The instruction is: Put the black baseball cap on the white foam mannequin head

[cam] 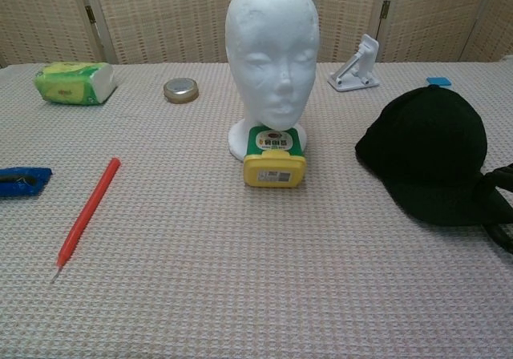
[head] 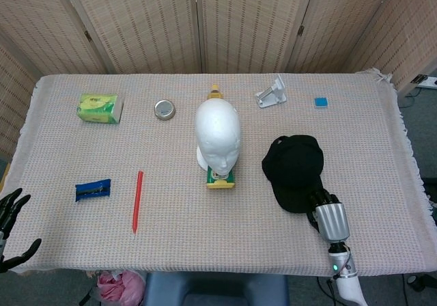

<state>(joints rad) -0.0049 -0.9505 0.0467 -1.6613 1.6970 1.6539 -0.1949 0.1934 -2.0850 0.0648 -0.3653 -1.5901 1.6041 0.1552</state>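
Right hand [head: 326,210] touches the brim of the cap [head: 295,169] near the table's [head: 382,156] front right; its grip I cannot tell. Left hand [head: 10,227] is open at the front left corner. Head [head: 217,136] stands upright mid-table

red pen [head: 138,201]; blue packet [head: 92,190] – tissue pack [head: 100,108]; tin lid [head: 164,109]

one black cap [head: 295,169], one foam head [head: 218,134], one red pen [head: 137,201], one tissue pack [head: 100,108], one metal lid [head: 164,109], two robot hands [head: 326,207] [head: 9,228]
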